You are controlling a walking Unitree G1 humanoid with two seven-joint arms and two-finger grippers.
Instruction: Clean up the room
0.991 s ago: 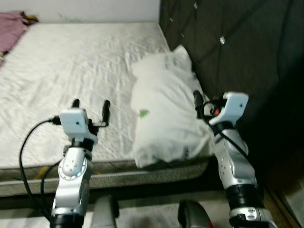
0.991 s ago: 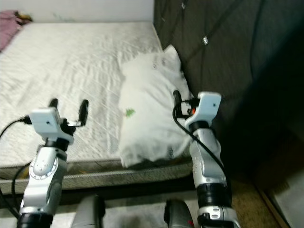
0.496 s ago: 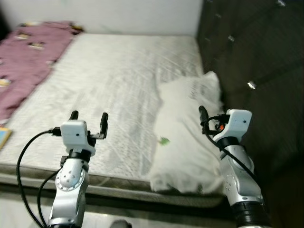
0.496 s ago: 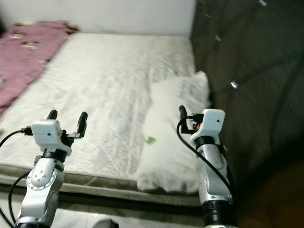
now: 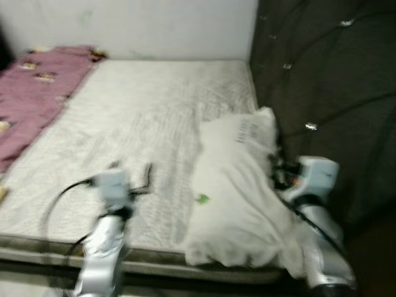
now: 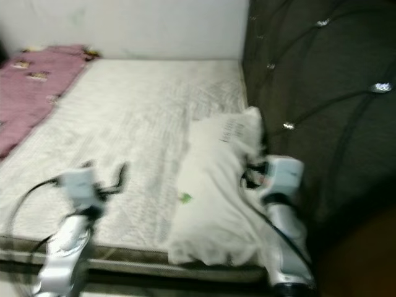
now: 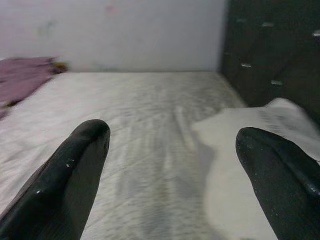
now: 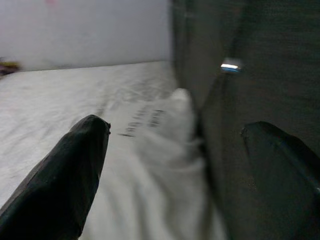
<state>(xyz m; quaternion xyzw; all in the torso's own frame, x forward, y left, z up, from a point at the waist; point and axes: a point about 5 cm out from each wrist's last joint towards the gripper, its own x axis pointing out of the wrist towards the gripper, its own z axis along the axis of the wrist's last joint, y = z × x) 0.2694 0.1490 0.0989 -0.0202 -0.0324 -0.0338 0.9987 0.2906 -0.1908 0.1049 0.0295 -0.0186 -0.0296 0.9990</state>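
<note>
Left eye view shows the white pillow (image 5: pixel 238 192) lying by the dark headboard (image 5: pixel 334 93) on the bed (image 5: pixel 136 124), with both the left gripper (image 7: pixel 170 165) and right gripper (image 8: pixel 175 165) spread wide holding nothing, so the right one might bump the headboard.

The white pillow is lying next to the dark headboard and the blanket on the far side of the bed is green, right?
Not quite. The blanket is purple-pink, not green, as the left eye view shows. The white pillow does lie next to the dark headboard.
</note>
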